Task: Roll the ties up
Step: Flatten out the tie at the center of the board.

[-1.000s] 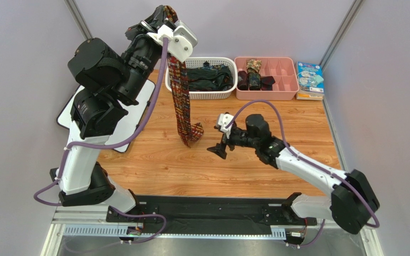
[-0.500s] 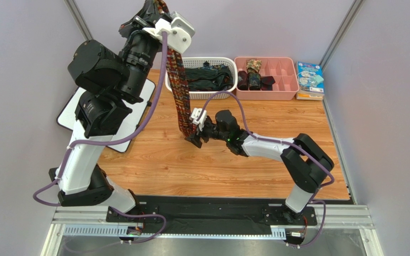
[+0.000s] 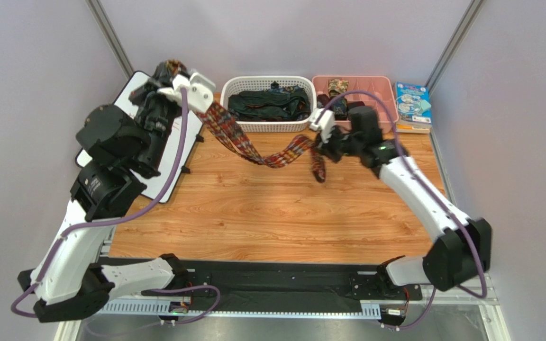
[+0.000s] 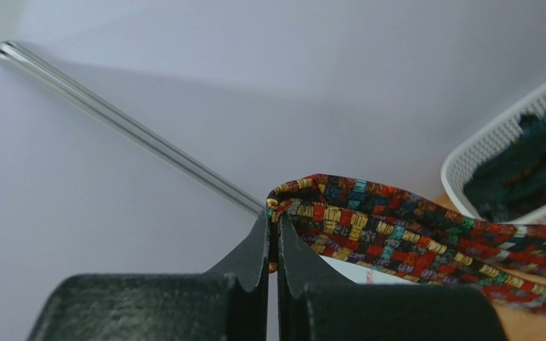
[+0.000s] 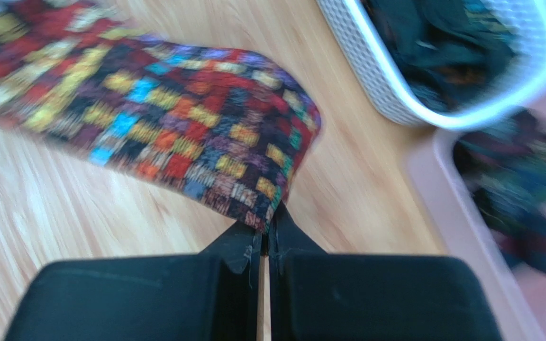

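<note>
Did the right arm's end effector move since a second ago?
Yes. The right end effector went from mid-table back toward the white basket, near its right corner, and now it is shut on the colorful tie.

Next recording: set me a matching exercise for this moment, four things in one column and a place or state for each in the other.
Things:
1. patterned tie
2. white basket
3. pink tray
4. blue packet

Places or states:
A. holds dark green ties
B. farthest right at the back
C. gripped by the left claw and the right claw
D. partly hidden by the right arm

Pairs: 1-C; 2-A; 3-D; 4-B
</note>
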`<move>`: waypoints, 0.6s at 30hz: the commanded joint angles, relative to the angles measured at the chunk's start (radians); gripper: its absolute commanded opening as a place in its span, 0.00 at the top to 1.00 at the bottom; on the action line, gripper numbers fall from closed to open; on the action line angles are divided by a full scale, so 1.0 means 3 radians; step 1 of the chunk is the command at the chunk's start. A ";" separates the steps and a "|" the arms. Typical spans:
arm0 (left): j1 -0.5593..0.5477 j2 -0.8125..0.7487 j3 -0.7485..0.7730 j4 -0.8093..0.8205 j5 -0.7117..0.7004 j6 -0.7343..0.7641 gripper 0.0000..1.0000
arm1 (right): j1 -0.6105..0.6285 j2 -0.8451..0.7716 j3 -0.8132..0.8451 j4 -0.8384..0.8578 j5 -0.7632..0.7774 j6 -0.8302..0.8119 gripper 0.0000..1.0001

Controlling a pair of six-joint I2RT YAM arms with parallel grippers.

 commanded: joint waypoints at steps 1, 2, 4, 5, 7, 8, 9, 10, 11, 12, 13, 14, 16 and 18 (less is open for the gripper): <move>0.0145 -0.0688 -0.0839 -0.0619 -0.0015 -0.0753 1.00 | -0.0410 -0.0569 0.0656 -0.3121 -0.0238 -0.1738 1.00; 0.0170 -0.0792 -0.1114 -0.0768 0.0071 -0.0901 1.00 | -0.0512 -0.0636 0.0687 -0.3834 -0.0096 -0.1938 1.00; 0.0339 -0.1072 -0.1346 -0.1282 0.0250 -0.1494 1.00 | -0.0585 -0.0941 0.0576 -0.4259 0.0088 -0.2054 1.00; 0.0405 -0.1165 -0.1570 -0.1453 0.0494 -0.1713 1.00 | -0.0590 -0.1090 0.0463 -0.4266 0.0363 -0.2017 1.00; 0.0534 -0.1425 -0.1796 -0.1886 0.0817 -0.2072 1.00 | -0.0585 -0.1417 0.0014 -0.4266 0.0518 -0.2275 1.00; 0.0549 -0.1508 -0.1990 -0.1990 0.1062 -0.2144 1.00 | -0.0575 -0.1647 -0.0170 -0.4261 0.0585 -0.2393 1.00; 0.0590 -0.1666 -0.2103 -0.2067 0.1140 -0.2175 1.00 | -0.0544 -0.1725 -0.0476 -0.4261 0.0601 -0.2476 1.00; 0.0610 -0.1728 -0.2200 -0.2144 0.1176 -0.2216 1.00 | -0.0509 -0.1741 -0.0641 -0.4266 0.0616 -0.2517 1.00; 0.0626 -0.1774 -0.2399 -0.2165 0.1146 -0.2207 1.00 | -0.0463 -0.1640 -0.0769 -0.4195 0.0646 -0.2452 1.00; 0.0641 -0.1795 -0.2482 -0.2201 0.1085 -0.2206 1.00 | -0.0487 -0.1513 -0.0801 -0.4159 0.0606 -0.2466 1.00; 0.0646 -0.1790 -0.2563 -0.2287 0.0953 -0.2237 1.00 | -0.0503 -0.1359 -0.0811 -0.4158 0.0570 -0.2497 1.00; 0.0651 -0.1780 -0.2706 -0.2328 0.0936 -0.2257 1.00 | -0.0498 -0.1150 -0.0811 -0.4148 0.0504 -0.2502 1.00; 0.0656 -0.1729 -0.2870 -0.2314 0.0916 -0.2283 1.00 | -0.0488 -0.0517 -0.0796 -0.4092 0.0473 -0.2472 1.00; 0.0677 -0.1531 -0.3019 -0.2105 0.0768 -0.2222 1.00 | -0.0457 0.0146 -0.0735 -0.3985 0.0452 -0.2410 1.00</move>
